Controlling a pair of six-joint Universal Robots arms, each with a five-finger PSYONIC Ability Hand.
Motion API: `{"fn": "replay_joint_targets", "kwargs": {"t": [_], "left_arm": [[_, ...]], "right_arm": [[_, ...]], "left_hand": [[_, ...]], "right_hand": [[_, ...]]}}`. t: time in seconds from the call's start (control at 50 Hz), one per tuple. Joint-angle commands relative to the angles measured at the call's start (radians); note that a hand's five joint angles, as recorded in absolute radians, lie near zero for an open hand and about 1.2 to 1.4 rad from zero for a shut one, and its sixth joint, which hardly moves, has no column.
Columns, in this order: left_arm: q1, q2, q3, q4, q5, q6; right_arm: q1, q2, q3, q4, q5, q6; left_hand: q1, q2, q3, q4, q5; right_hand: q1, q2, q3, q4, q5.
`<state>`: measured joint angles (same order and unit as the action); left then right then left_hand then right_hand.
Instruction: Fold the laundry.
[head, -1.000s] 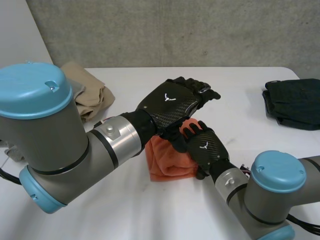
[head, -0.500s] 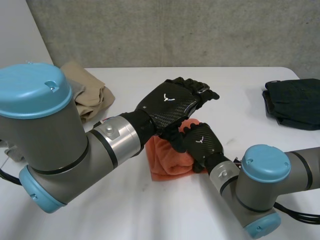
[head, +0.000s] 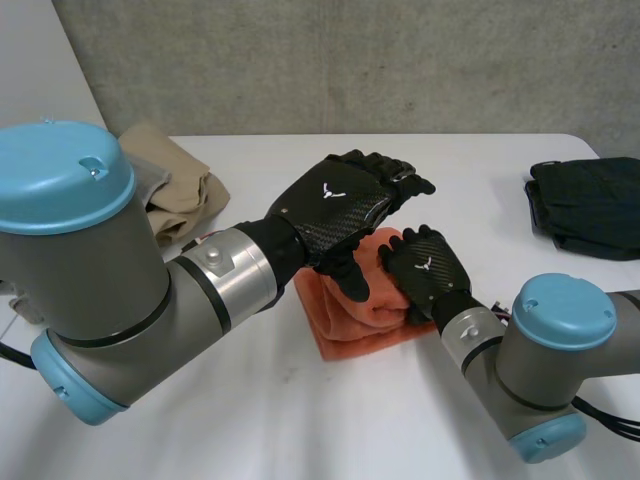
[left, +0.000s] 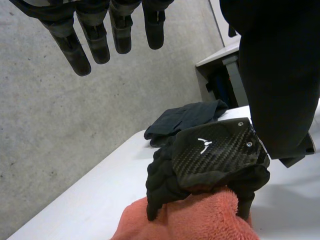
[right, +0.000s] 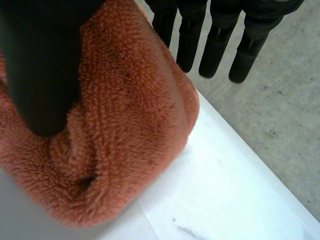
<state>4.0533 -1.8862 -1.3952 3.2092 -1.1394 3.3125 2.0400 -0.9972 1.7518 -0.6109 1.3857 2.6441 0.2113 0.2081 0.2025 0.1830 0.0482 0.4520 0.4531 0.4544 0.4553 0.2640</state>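
I am seeing a beige cloth (head: 175, 185) lying well to the left of the folded orange towel (head: 365, 322), which is sitting in the middle of the white table (head: 250, 420). My left hand (head: 340, 205) is hovering well above the towel, its fingers hanging straight and holding nothing. My right hand (head: 425, 268) is sitting on the towel's right part, fingers and thumb curling down around its bulging top and clasping it. A dark garment (head: 590, 205) is lying well to the towel's right.
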Motion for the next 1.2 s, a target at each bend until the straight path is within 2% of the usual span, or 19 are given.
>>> {"fn": "replay_joint_targets", "kwargs": {"t": [0.02,0.26,0.42,0.7,0.8,0.82,0.86,0.94,1.16,1.2], "left_arm": [[-0.002,-0.001,-0.004,0.000,0.000,-0.001],[-0.002,0.001,-0.016,0.001,0.001,-0.001],[0.001,-0.001,-0.018,0.001,0.001,-0.001],[0.001,-0.001,-0.019,0.001,0.001,-0.001],[0.001,0.001,-0.021,0.000,0.001,-0.001],[0.002,0.001,-0.022,0.000,0.001,-0.001],[0.004,0.001,-0.022,0.000,0.001,-0.001],[0.007,0.002,-0.021,0.000,0.000,-0.001],[0.015,0.030,-0.021,0.001,0.001,-0.017],[0.013,0.030,-0.019,0.001,0.003,-0.019]], "right_arm": [[-0.014,-0.011,0.063,0.040,-0.040,-0.003],[-0.012,-0.038,0.100,0.017,-0.074,-0.004],[-0.001,0.005,0.066,-0.035,-0.074,-0.016],[0.002,0.052,-0.008,-0.038,-0.068,-0.016],[0.000,0.077,-0.035,-0.040,-0.062,-0.018],[0.000,0.078,-0.044,-0.040,-0.060,-0.016],[-0.004,0.074,-0.054,-0.041,-0.059,-0.013],[-0.011,0.049,-0.080,-0.033,-0.047,-0.001],[-0.156,0.032,-0.140,-0.001,-0.089,-0.018],[-0.196,0.035,-0.178,0.002,-0.118,-0.010]], "left_hand": [[0.029,0.032,0.037,0.057,0.017],[0.029,0.032,0.037,0.057,0.017],[0.026,0.029,0.034,0.054,0.014],[0.026,0.029,0.034,0.054,0.014],[0.023,0.026,0.032,0.051,0.011],[0.020,0.023,0.029,0.048,0.008],[0.020,0.023,0.029,0.048,0.008],[0.020,0.023,0.029,0.048,0.008],[0.017,0.020,0.026,0.045,0.005],[0.017,0.020,0.026,0.045,0.005]], "right_hand": [[-0.208,-0.209,-0.211,-0.212,-0.195],[-0.156,-0.157,-0.158,-0.159,-0.142],[-0.029,-0.031,-0.032,-0.033,-0.016],[0.012,0.011,0.009,0.008,0.025],[0.322,0.321,0.320,0.319,0.336],[0.486,0.485,0.483,0.482,0.499],[0.628,0.626,0.625,0.624,0.641],[0.652,0.651,0.649,0.648,0.665],[0.614,0.612,0.611,0.610,0.627],[0.617,0.615,0.614,0.613,0.630]]}}
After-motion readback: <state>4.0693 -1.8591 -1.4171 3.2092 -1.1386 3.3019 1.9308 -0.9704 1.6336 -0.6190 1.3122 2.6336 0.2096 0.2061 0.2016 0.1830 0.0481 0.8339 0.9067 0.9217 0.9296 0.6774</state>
